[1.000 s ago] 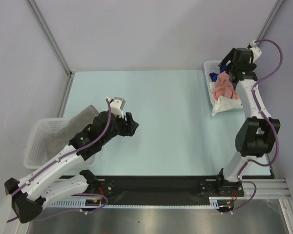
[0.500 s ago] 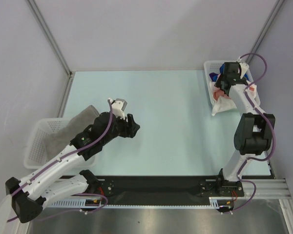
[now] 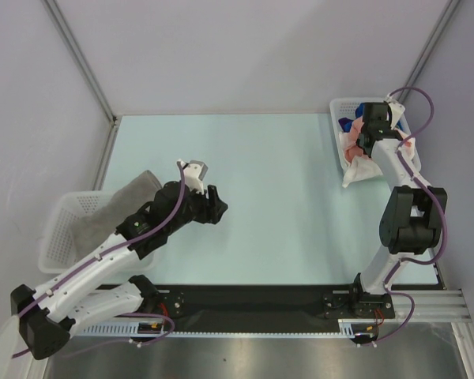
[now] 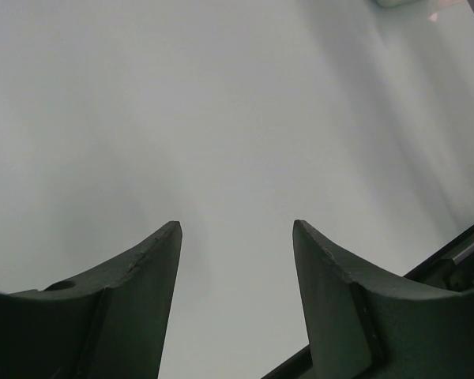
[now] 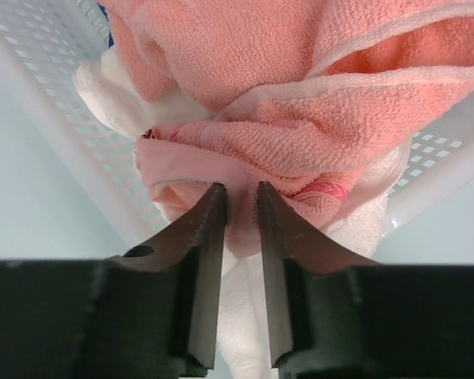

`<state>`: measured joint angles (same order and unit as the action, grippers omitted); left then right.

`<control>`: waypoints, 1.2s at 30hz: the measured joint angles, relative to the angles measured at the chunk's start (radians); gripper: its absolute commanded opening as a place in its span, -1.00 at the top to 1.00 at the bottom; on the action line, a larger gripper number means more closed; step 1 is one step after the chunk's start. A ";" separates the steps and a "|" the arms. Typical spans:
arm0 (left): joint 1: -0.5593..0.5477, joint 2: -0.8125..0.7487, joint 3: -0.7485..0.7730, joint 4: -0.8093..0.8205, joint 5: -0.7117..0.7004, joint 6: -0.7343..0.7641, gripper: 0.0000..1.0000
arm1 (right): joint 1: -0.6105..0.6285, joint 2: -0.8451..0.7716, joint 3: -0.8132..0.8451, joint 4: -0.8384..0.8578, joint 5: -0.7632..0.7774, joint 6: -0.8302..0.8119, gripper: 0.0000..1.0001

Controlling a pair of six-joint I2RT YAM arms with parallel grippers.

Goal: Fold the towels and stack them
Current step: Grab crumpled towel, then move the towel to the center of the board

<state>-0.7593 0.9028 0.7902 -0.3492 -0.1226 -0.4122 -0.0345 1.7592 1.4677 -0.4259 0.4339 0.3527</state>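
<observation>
Loosely bunched salmon pink towel [image 5: 300, 118], terry folds, right gripper [image 5: 241, 189] clamped on it, left gripper [image 4: 237, 229] apart.

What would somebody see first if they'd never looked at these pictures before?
The bright pink towel, bunched in the white basket at the far right corner of the table, with the right gripper pinching a fold of it. Next, the left gripper, open over bare table, and the grey towel spilling out of the other basket on the left.
</observation>
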 measured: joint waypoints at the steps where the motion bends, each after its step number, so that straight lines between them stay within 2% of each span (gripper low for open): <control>1: 0.000 0.002 -0.002 0.001 0.000 0.000 -0.28 | 0.000 0.000 0.000 0.000 0.000 0.000 0.60; 5: 0.000 0.005 -0.003 0.001 0.003 -0.002 -0.28 | -0.002 0.000 0.000 -0.005 -0.003 -0.014 0.98; 11: 0.000 0.008 -0.003 0.003 0.003 -0.006 -0.27 | -0.002 0.000 0.029 -0.035 -0.007 -0.014 1.00; 17: 0.000 0.009 -0.003 0.003 0.003 -0.007 -0.26 | 0.034 -0.017 0.201 -0.093 -0.023 -0.019 1.00; 20: 0.000 0.009 -0.003 0.003 0.000 -0.009 -0.25 | 0.113 -0.034 0.328 -0.109 -0.023 -0.036 1.00; 25: 0.000 0.010 0.011 0.002 -0.007 -0.018 -0.26 | 0.324 -0.068 0.538 -0.127 -0.013 -0.082 1.00; 28: 0.000 0.010 0.024 0.003 -0.014 -0.026 -0.25 | 0.436 -0.100 0.604 -0.124 -0.032 -0.098 1.00; 31: 0.000 0.010 0.032 0.004 -0.026 -0.036 -0.26 | 0.495 -0.142 0.599 -0.125 -0.042 -0.102 1.00; 33: 0.000 0.010 0.033 0.005 -0.031 -0.042 -0.27 | 0.518 -0.193 0.510 -0.082 -0.052 -0.097 0.98; 35: 0.000 0.010 0.033 0.004 -0.032 -0.051 -0.29 | 0.530 -0.261 0.365 -0.064 -0.072 -0.084 0.83; 36: 0.000 0.010 0.033 0.005 -0.033 -0.056 -0.30 | 0.531 -0.293 0.282 -0.042 -0.085 -0.076 0.68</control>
<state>-0.7593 0.9127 0.8234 -0.3439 -0.1555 -0.4679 0.4965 1.4662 1.7496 -0.4683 0.3485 0.2771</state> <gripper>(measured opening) 0.641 0.060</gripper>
